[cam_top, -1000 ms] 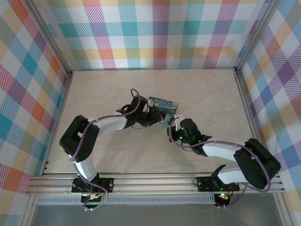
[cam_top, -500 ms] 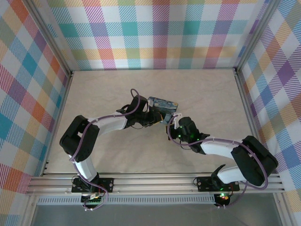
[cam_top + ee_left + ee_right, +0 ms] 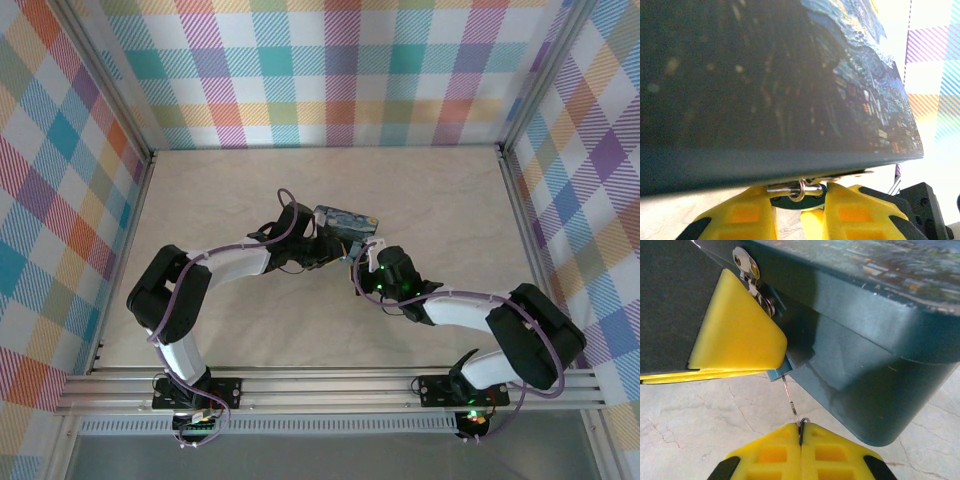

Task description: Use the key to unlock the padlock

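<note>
Key-turn step. Right gripper (image 3: 801, 432), bottom centre, is pinched shut on the key (image 3: 791, 402), tip apparently in the padlock (image 3: 779, 372), centre-left by the tin (image 3: 880, 340). Left gripper (image 3: 799, 200) clamps the padlock. Next: twist the key without bending it.

Ahead of your right gripper (image 3: 800, 437), the key (image 3: 790, 400) projects from between the pressed-together fingertips. It reaches the padlock (image 3: 779, 373) directly in front. The padlock sits tucked under a finger (image 3: 735, 335) of your left gripper (image 3: 800, 212), just below the hasp (image 3: 747, 265) and against the wall of the tin (image 3: 865, 340). Seen from your left gripper, the tin lies immediately ahead and above. The hasp hardware sits between that gripper's two fingers at the tin's near edge. The table (image 3: 450, 200) lies beneath the tin and both grippers. Your right gripper stands to the right of the left one, tips towards it.
</note>
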